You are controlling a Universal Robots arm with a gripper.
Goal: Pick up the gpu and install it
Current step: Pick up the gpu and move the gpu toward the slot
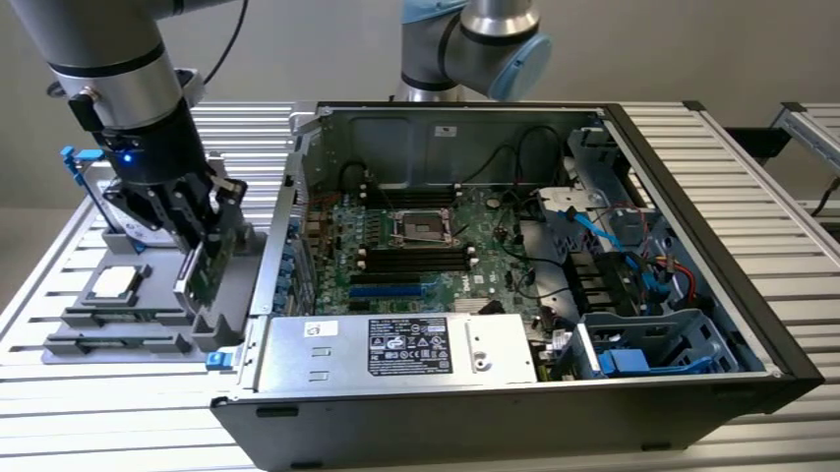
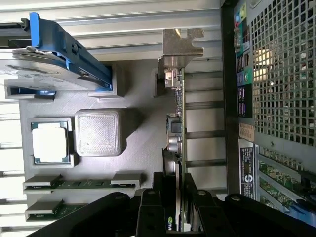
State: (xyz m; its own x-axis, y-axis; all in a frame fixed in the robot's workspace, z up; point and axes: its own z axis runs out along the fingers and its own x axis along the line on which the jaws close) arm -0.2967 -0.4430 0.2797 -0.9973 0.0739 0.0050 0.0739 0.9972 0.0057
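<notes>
the claw (image 1: 197, 228) is at about nine o'clock in the exterior view, just outside the open computer case (image 1: 735, 295). it is pointing down over a grey holder (image 1: 79, 346) on the slatted desk (image 1: 715, 147). its fingers (image 2: 158, 212) are partly closed on the gpu (image 1: 204, 270), pressing on both faces of the card's upper edge. the gpu (image 2: 178, 123) stands on edge, and its silver bracket (image 2: 182, 47) is at the end away from the claw (image 2: 180, 210). i cannot tell whether its lower edge is seated in the holder or raised above it.

seen from the wrist, the card runs alongside the case's perforated outer wall (image 2: 281, 74), with a narrow strip of desk between them. on the card's other side, the holder carries a square processor chip (image 2: 49, 142), two memory sticks (image 2: 74, 183) and a hard drive in a blue frame (image 2: 44, 69). in the exterior view the chip (image 1: 112, 282) lies at about nine o'clock from the card. inside the case are the motherboard (image 1: 420, 246) and, at six o'clock from it, the power supply (image 1: 393, 349).
</notes>
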